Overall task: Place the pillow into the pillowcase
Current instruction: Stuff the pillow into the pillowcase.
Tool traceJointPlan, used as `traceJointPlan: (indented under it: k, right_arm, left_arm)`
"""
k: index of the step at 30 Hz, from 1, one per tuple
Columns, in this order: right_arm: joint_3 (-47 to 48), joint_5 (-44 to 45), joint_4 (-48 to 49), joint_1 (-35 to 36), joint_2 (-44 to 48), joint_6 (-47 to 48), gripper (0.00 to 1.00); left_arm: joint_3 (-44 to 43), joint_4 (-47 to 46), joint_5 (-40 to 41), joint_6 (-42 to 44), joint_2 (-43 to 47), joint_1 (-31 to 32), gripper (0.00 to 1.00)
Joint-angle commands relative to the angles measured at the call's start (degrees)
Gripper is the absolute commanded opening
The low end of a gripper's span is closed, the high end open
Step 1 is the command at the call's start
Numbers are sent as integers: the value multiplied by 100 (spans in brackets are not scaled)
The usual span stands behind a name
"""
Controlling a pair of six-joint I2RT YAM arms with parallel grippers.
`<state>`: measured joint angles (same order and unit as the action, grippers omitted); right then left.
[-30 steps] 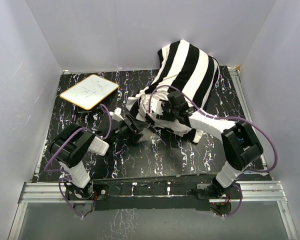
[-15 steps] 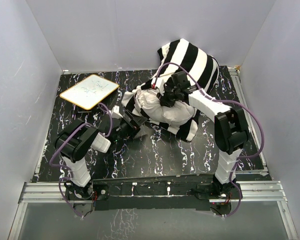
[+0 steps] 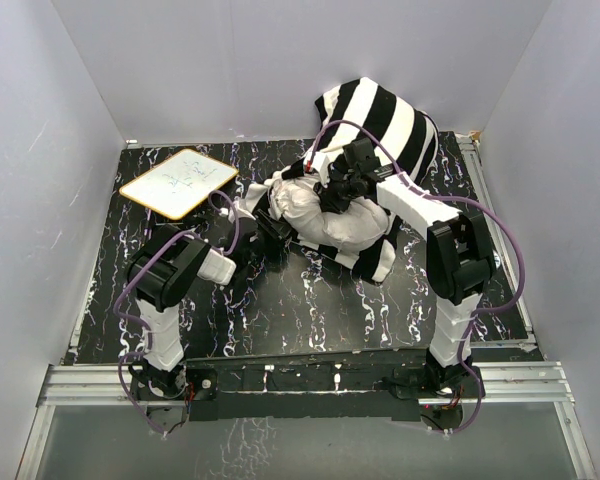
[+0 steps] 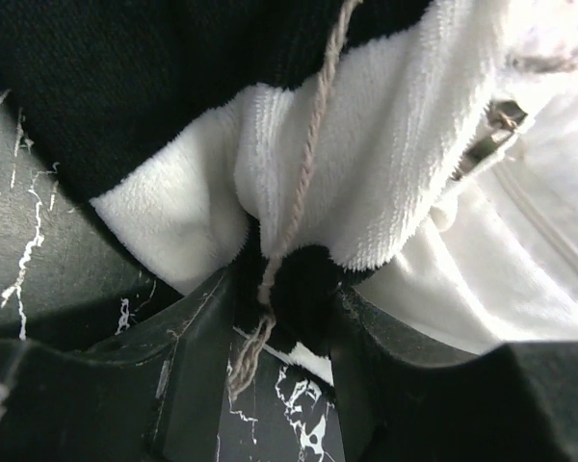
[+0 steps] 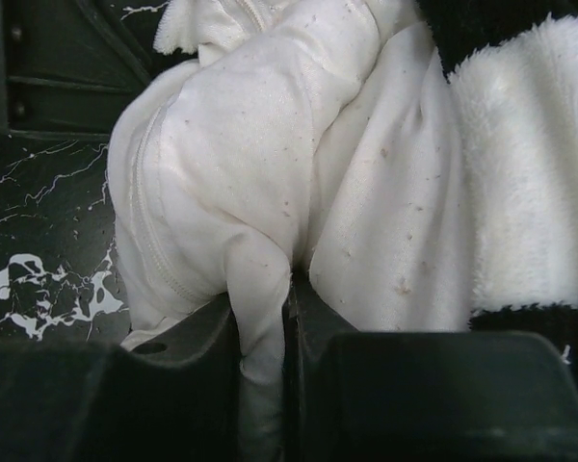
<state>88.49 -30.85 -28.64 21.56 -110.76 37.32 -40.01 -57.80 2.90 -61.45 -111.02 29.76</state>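
A robot test cell in a lab.
Plain white walls (image 3: 230,60) box in a black marbled tabletop (image 3: 310,310) at 9, 12 and 3 o'clock; two cabled robot arms (image 3: 168,280) are bolted to a metal rail (image 3: 80,380) at 6 o'clock, and a small whiteboard (image 3: 178,183) lies at 10 o'clock.
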Motion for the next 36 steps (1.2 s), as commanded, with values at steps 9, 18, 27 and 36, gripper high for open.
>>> traceJointPlan:
  k: [9,18,27,36]
  right_arm:
    - [844,-328,-238,-175,-240,486,34]
    - [-248,525,68,964,1116,1383,99]
    - [-1187,3703,2360,1179,58,1101,71]
    - [-115,4385,3447,472,-575,1462,8]
  left_arm:
    - [-525,-194,-320,799,-366,-131,0]
    - [-237,-329,-1151,1194,555,-155,0]
    - [62,-243,-1622,1058,1306,-155,0]
    - [519,-32,-2061,1056,2058,-205,0]
